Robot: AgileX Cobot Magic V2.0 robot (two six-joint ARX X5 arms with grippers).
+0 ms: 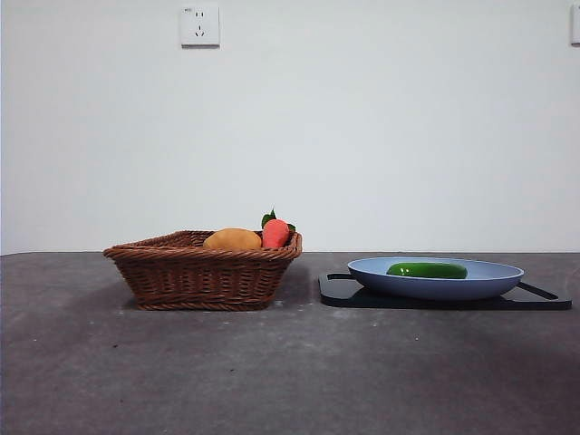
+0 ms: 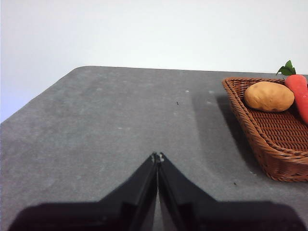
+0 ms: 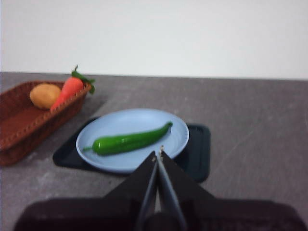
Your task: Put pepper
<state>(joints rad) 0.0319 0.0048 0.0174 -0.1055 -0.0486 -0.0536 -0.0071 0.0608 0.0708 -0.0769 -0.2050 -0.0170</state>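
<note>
The green pepper lies on the blue plate, which rests on a black mat at the right of the table. In the right wrist view the pepper lies across the plate. My right gripper is shut and empty, hovering well back from the plate. My left gripper is shut and empty over bare table, left of the wicker basket. Neither arm shows in the front view.
The brown wicker basket stands left of the plate and holds a yellow-orange oval potato and a red-orange carrot with green leaves. A white wall with a socket stands behind the grey table.
</note>
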